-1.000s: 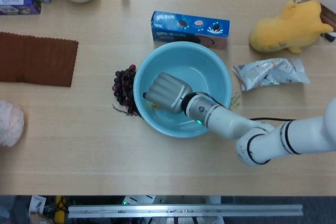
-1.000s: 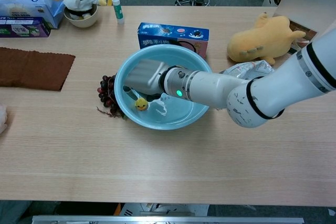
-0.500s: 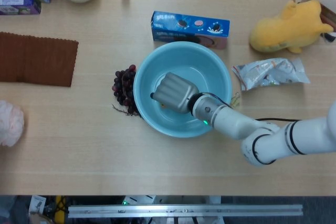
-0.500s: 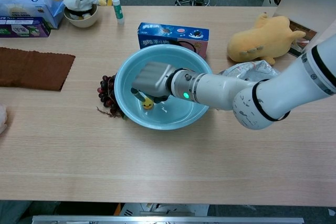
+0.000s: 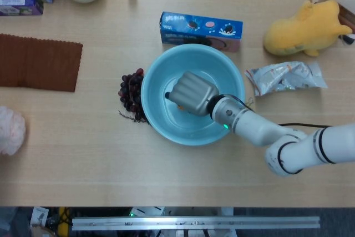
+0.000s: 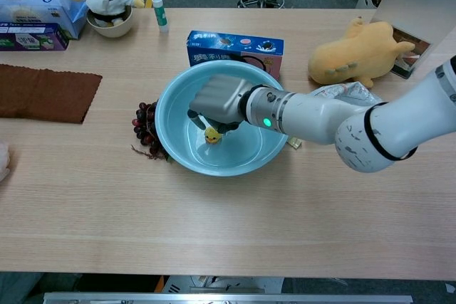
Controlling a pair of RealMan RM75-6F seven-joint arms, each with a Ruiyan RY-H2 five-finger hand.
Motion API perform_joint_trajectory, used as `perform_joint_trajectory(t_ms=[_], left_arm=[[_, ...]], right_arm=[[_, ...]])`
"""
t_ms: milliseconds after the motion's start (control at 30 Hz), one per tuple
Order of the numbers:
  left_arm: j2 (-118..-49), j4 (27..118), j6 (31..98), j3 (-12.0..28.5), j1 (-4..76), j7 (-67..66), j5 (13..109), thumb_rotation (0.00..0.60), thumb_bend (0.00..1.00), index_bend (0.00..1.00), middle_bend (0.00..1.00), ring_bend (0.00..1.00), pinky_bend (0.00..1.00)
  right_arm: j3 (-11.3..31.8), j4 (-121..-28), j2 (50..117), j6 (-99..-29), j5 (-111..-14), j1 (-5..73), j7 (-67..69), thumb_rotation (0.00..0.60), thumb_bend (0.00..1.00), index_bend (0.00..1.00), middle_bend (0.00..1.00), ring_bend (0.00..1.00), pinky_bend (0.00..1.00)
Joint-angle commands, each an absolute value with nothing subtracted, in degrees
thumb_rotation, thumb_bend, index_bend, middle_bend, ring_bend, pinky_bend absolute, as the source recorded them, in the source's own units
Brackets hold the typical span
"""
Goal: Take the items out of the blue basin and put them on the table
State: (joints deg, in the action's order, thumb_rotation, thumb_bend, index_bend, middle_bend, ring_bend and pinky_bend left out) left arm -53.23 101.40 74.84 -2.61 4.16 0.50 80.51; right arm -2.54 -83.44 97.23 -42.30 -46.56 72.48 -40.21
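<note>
The blue basin (image 5: pixel 145 84) (image 6: pixel 165 108) stands mid-table. My right hand (image 5: pixel 192 92) (image 6: pixel 221 101) reaches into it from the right, fingers curled down. It pinches a small yellow duck toy (image 6: pixel 211 135) that hangs under the fingertips, just above the basin floor. In the head view the hand hides the duck almost entirely. No other item shows inside the basin. My left hand appears in neither view.
Dark grapes (image 5: pixel 130 94) (image 6: pixel 144 124) lie against the basin's left rim. A blue cookie box (image 5: pixel 201 28) sits just behind it. A clear plastic packet (image 5: pixel 285 77) and a yellow plush (image 5: pixel 305 29) are at the right. A brown cloth (image 5: pixel 39 62) lies far left.
My right hand has shifted rightward inside the basin, from its left wall toward the middle. The yellow duck has travelled with it and sits slightly higher.
</note>
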Motion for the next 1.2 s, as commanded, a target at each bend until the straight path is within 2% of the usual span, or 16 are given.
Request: perform_joint_trajectory(t_ms=[33,233,333,567,767,933,1200], left_arm=[[-53.18,101.29,74.91,-2.53,4.11,0.85,80.41,0.6,0.27,0.19,0.25,0.23,0.33],[-52.84,100.99,74.96,-2.22,4.15,1.97,80.17,0.6,0.27,0.19,0.25,0.23,0.33],[-52.62,101.0,75.3,-2.04,4.07,2.6,80.25,0.6,0.27,0.19,0.25,0.23,0.33],[-52.31,100.98,75.45,-1.87,3.99,3.71,80.23,0.6,0.27,0.19,0.25,0.23,0.33],[-52.1,100.94,75.36,-1.8,4.0,4.28,80.2,0.6,0.27,0.19,0.25,0.23,0.33],[-52.06,101.04,75.26,-1.81,4.03,4.33,80.22,0.6,0.27,0.19,0.25,0.23,0.33],[-52.09,100.9,75.2,-1.8,3.96,4.64,80.05,0.6,0.27,0.19,0.25,0.23,0.33]], right_arm=[[-1.89,-84.57,96.21,-43.4,-47.79,71.77,-39.67,0.497,0.88,0.34,0.81,0.67,0.73],[-1.1,-84.89,95.84,-46.54,-49.7,70.17,-39.47,0.514,0.41,0.33,0.5,0.51,0.73],[-0.95,-84.75,96.12,-47.66,-50.61,69.04,-39.02,0.543,0.28,0.36,0.45,0.48,0.72],[-0.61,-83.83,96.68,-48.3,-51.88,67.33,-38.82,0.6,0.15,0.43,0.44,0.39,0.59],[-0.94,-82.95,97.57,-47.48,-52.3,66.71,-39.98,0.6,0.14,0.43,0.43,0.37,0.58],[-1.06,-82.08,98.85,-46.97,-51.64,66.82,-42.34,0.6,0.08,0.44,0.41,0.36,0.57],[-0.76,-80.23,100.99,-46.85,-49.56,67.5,-46.87,0.6,0.07,0.44,0.41,0.35,0.56]])
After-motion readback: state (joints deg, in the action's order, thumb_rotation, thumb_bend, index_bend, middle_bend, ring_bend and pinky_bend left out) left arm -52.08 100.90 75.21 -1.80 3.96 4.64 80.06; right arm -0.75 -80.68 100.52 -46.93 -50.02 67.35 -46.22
